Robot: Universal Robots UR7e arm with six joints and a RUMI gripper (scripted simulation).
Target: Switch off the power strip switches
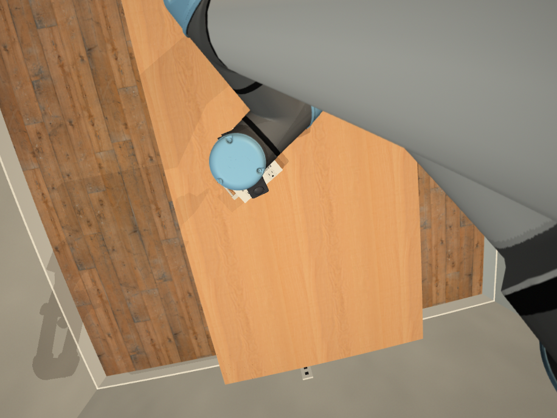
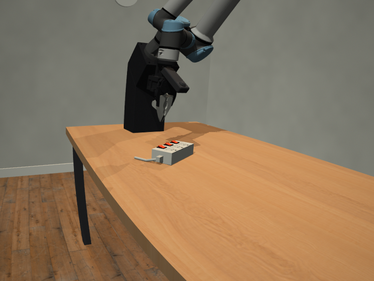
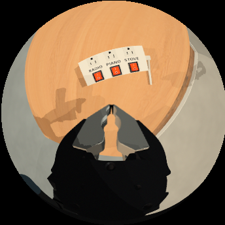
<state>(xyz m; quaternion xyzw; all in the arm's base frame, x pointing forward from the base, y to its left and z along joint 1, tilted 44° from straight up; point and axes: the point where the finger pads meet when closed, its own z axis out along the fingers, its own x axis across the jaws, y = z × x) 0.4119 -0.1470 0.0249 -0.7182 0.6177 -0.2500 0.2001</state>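
The strip (image 3: 112,65) is seen face up on the desk (image 2: 241,187), in the upper middle of the wrist view and left of centre in the exterior view. Three red rockers are shown under the labels: RADIO (image 3: 97,76), PIANO (image 3: 115,71) and STOVE (image 3: 133,67). All three look alike, so neither target is judged to have been switched off yet; both presses are left. The gripper (image 3: 111,109) is closed on nothing, held above the strip and apart from it, tips pointed down.
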